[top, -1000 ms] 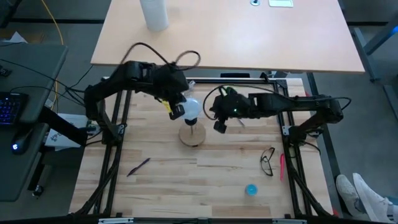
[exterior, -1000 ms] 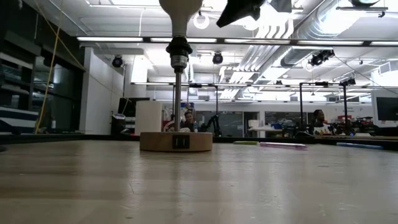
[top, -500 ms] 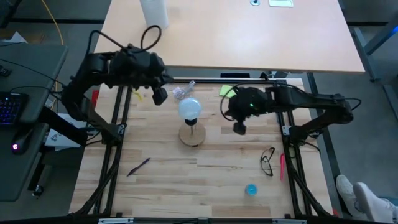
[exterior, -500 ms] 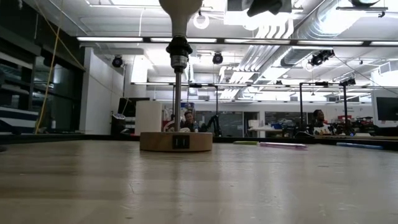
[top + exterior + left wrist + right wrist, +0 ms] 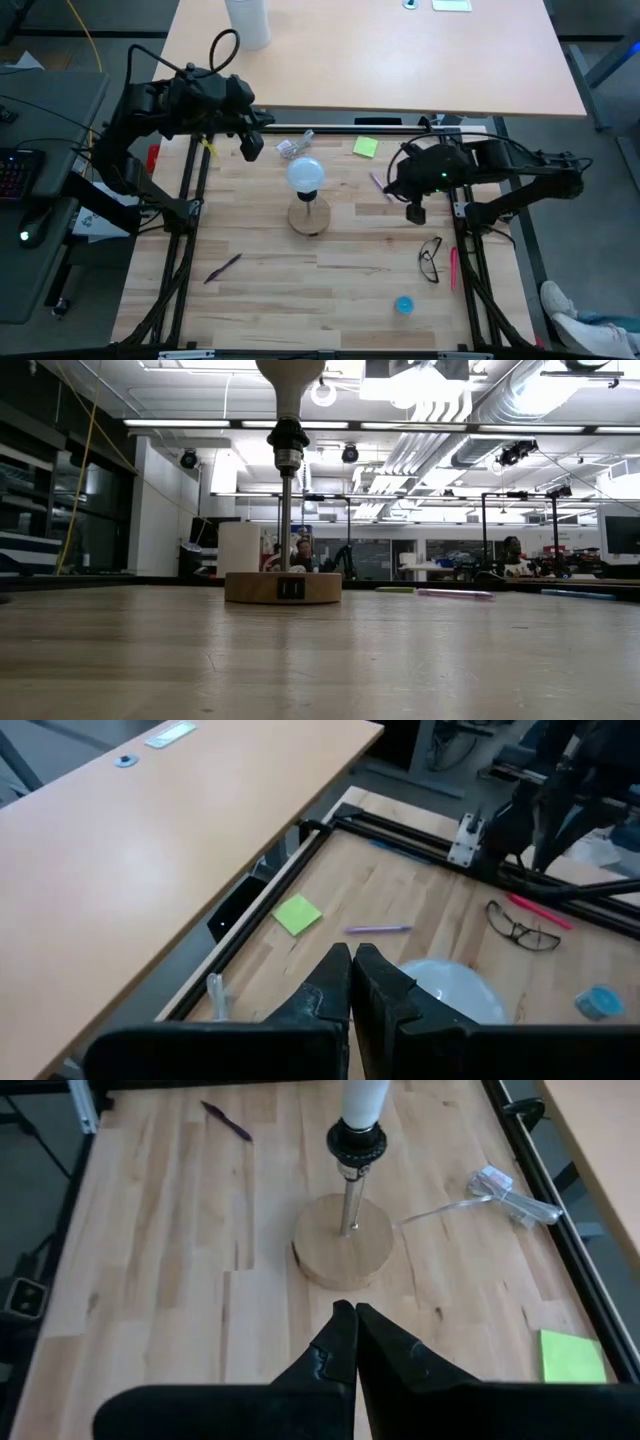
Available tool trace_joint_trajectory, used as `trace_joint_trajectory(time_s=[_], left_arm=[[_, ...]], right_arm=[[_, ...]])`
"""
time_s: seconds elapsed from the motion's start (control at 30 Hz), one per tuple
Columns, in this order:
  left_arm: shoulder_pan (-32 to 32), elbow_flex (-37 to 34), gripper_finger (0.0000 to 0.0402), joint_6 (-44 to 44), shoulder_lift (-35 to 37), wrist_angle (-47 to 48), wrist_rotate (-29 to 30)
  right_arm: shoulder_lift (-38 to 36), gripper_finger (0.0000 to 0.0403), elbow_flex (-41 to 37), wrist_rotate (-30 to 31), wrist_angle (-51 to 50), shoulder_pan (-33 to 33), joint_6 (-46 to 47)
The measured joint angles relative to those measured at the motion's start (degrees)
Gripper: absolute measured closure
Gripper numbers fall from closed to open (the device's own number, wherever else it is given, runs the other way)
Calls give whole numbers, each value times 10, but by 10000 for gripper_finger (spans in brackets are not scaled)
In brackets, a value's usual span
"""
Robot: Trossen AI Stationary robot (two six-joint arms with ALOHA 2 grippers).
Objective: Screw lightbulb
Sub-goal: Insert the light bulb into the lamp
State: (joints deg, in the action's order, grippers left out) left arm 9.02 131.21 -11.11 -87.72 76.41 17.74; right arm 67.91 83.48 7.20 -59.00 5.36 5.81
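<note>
The white lightbulb (image 5: 305, 175) sits upright in the black socket (image 5: 286, 436) on a metal post above the round wooden disc (image 5: 310, 217); it also shows in the low view (image 5: 289, 382), the left wrist view (image 5: 450, 990) and the right wrist view (image 5: 362, 1100). My left gripper (image 5: 252, 148) is shut and empty, up at the table's far left, away from the bulb. My right gripper (image 5: 416, 212) is shut and empty, to the right of the disc. Its fingertips (image 5: 355, 1312) point toward the disc (image 5: 342, 1252).
The lamp's coiled clear cord (image 5: 294, 146), a green sticky note (image 5: 365, 147) and a purple pen (image 5: 378, 183) lie at the far side. Glasses (image 5: 430, 259), a red pen (image 5: 453, 268) and a blue cap (image 5: 403, 304) lie at the right, a dark pen (image 5: 223, 267) at the near left.
My left gripper has drawn back toward the table's far left edge. My right gripper has moved away from the bulb toward the table's right edge. The bulb stays upright in its socket.
</note>
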Motion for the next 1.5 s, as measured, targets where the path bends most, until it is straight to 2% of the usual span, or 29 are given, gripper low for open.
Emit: trace_joint_trajectory(time_s=[0.13,0.33,0.73,1.03,1.2,1.5], left_arm=[[-2,-10,401,-22,2,-1,7],[-13,-58,401,-22,16,-21,49],[-16,-263,401,-48,108,-186,40],[-15,-411,401,-74,185,-313,39],[-14,-445,401,-79,194,-335,35],[-12,-447,401,-83,193,-339,34]], right_arm=[[-11,403,0,1,-9,17,13],[-17,403,-1,34,-7,43,29],[-139,403,-222,33,149,88,162],[-167,403,-243,33,160,72,173],[-169,403,-243,33,155,66,174],[-169,403,-243,31,160,66,177]])
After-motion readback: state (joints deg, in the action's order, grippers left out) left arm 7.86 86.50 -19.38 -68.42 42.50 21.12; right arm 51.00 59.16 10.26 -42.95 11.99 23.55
